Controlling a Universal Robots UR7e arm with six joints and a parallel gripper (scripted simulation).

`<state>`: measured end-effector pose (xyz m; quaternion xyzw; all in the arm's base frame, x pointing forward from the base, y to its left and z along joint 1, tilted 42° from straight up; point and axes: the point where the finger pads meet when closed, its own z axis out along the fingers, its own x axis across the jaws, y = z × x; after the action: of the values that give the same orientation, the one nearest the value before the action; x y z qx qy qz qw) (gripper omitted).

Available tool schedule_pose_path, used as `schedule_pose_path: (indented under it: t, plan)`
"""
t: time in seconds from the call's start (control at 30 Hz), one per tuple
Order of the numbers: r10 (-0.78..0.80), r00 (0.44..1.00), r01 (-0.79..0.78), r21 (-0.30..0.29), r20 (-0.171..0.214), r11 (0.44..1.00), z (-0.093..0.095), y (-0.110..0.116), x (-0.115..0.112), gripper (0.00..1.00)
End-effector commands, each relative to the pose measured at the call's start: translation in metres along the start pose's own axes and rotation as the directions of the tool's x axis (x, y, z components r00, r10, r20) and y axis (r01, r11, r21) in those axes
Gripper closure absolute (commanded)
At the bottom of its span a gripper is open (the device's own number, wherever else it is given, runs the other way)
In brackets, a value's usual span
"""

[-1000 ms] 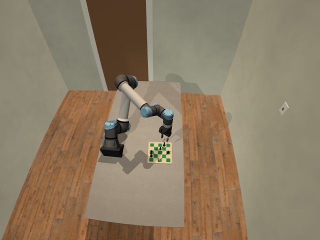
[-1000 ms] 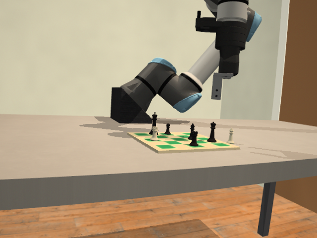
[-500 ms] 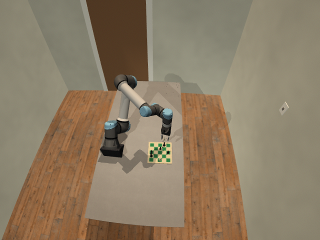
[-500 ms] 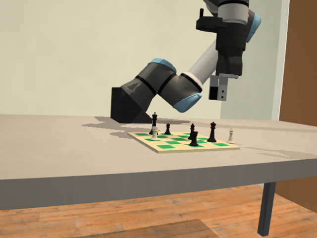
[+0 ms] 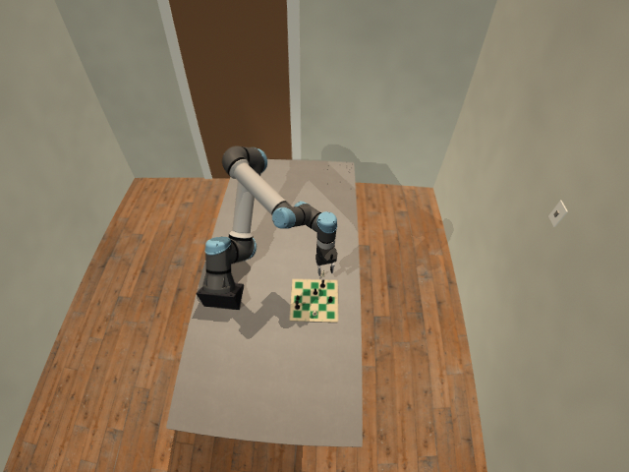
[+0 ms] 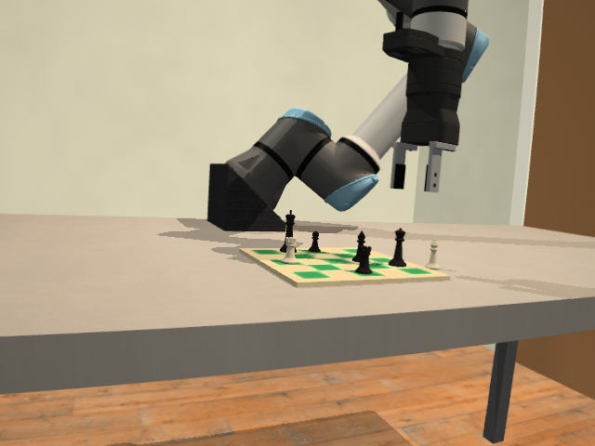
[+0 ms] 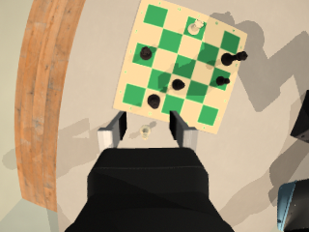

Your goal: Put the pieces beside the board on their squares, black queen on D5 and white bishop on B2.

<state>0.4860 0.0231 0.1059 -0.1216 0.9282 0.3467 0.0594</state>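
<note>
Tabletop (image 5: pixel 274 376) (image 6: pixel 144 288) (image 7: pixel 92 97), white bishop (image 6: pixel 433 255) (image 7: pixel 145 131) below parted fingers (image 6: pixel 434 167)

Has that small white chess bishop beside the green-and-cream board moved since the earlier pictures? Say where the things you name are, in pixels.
No, the white bishop (image 5: pixel 322 273) (image 6: pixel 433 255) (image 7: pixel 145 131) hasn't visibly moved: it stands upright at the same spot just off the board's (image 5: pixel 306 285) (image 6: pixel 310 275) (image 7: pixel 164 59) edge.
</note>
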Motion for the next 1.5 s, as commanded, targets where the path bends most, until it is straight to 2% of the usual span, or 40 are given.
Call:
schedule_pose_path:
  t: [0.0,0.2,0.27,0.3,0.47,0.73,0.77,0.83,1.03,1.23,1.33,1.4,1.47]
  plan:
    - [-0.234,0.972,0.234,-0.010,0.004,0.972,0.001,0.004,-0.003,0.00]
    - [-0.486,0.874,0.486,-0.009,0.006,0.874,0.002,0.011,-0.006,0.00]
    - [-0.486,0.874,0.486,-0.009,0.006,0.874,0.002,0.011,-0.006,0.00]
    - [-0.524,0.851,0.524,-0.008,0.007,0.851,0.002,0.013,-0.007,0.00]
    - [-0.695,0.719,0.695,-0.007,0.008,0.719,0.003,0.020,-0.009,0.00]
    - [-0.881,0.473,0.881,-0.004,0.010,0.473,0.005,0.031,-0.010,0.00]
    - [-0.897,0.442,0.897,-0.004,0.010,0.442,0.005,0.033,-0.010,0.00]
    - [-0.897,0.442,0.897,-0.004,0.010,0.442,0.005,0.033,-0.010,0.00]
    - [-0.963,0.269,0.963,-0.002,0.010,0.269,0.006,0.040,-0.009,0.00]
    - [-0.991,0.130,0.992,0.000,0.011,0.130,0.007,0.046,-0.008,0.00]
    - [-0.997,0.076,0.997,0.000,0.011,0.076,0.007,0.048,-0.007,0.00]
    - [-0.997,0.076,0.997,0.000,0.011,0.076,0.007,0.048,-0.007,0.00]
    - [-0.999,0.047,0.999,0.001,0.011,0.047,0.008,0.050,-0.007,0.00]
